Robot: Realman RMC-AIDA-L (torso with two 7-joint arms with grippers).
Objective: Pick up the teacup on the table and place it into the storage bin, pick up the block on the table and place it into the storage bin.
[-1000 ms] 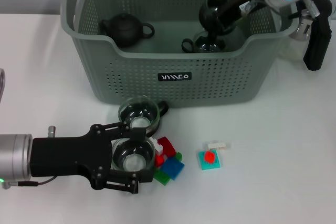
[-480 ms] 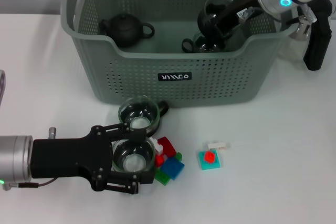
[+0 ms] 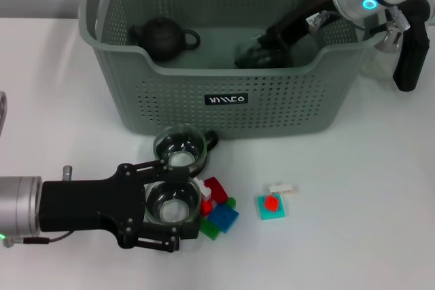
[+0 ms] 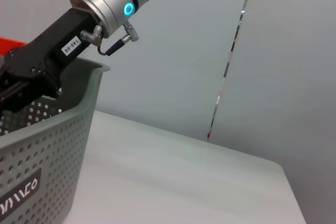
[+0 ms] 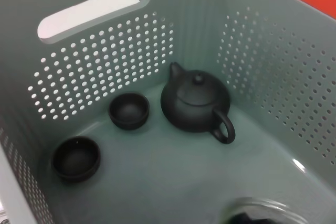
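1. Here, the white desk carries everything; largest item on it is the storage bin, grey-green and perforated, with a black label on its front wall and an orange handle tip at its far left corner.
2. Right arm reaches over the bin's right rim. Right claw is low inside the bin near the floor; whether it is clenched or released cannot be told.
3. Left arm lies along the desk in front of the bin. Left claw is open over a clear glass teacup that sits on the desk.
4. Bin contents, right wrist view: a dark teapot near the far corner of the floor, two small dark cups beside it toward the perforated end wall, and a glass rim at the frame edge.
5. Second glass teacup stands on the desk just in front of the bin, touching or nearly touching the cup under the left claw.
6. Block cluster in red, blue, green lies just beside the left claw.
7. Teal block with a red stud lies apart, further right.
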